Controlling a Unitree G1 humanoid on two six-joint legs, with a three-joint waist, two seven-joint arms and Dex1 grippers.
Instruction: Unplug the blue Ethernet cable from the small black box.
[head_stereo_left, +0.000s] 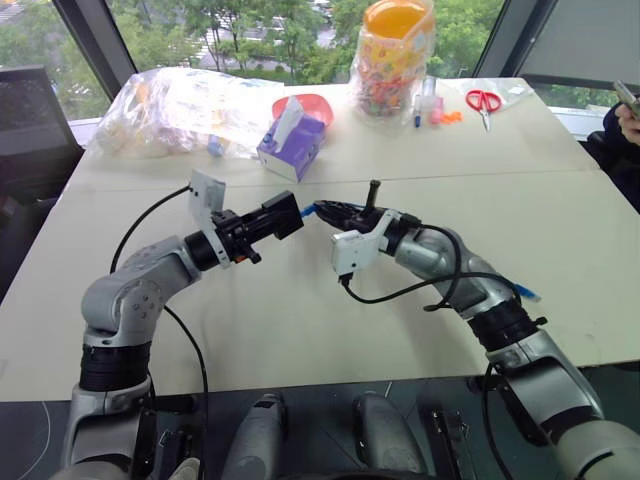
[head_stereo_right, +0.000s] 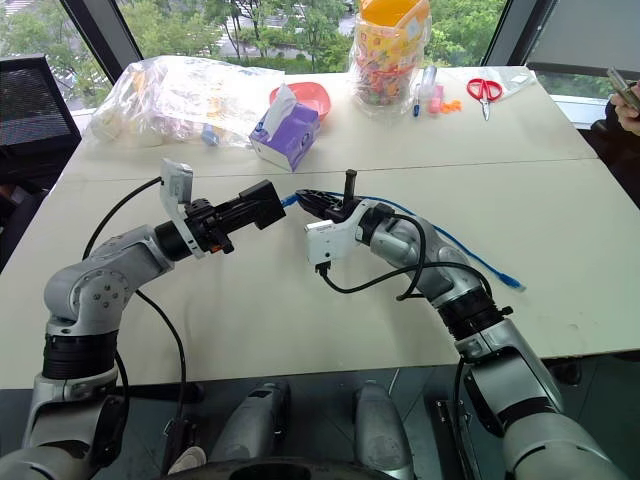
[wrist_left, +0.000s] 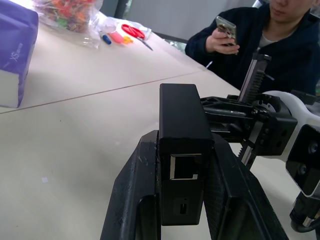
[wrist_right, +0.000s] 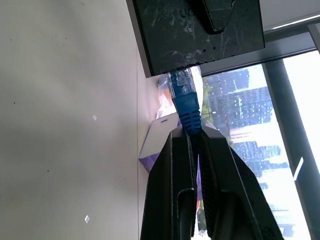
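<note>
White tabletop by the windows carries a tissue box (head_stereo_left: 291, 148), candy jar (head_stereo_left: 392, 60) and scissors (head_stereo_left: 484, 101) along the far side. Left gripper (head_stereo_right: 262, 206), held above the table, is clamped on the box (wrist_left: 181, 150). Cable (wrist_right: 186, 102) is seated in the box's face toward the right gripper (wrist_right: 192, 131), whose fingers pinch the blue boot just behind the clear plug. Box: rigid, light. Cable: limp; plug latch is probably fragile. Grip at the boot, not the cord, and pull straight out.
</note>
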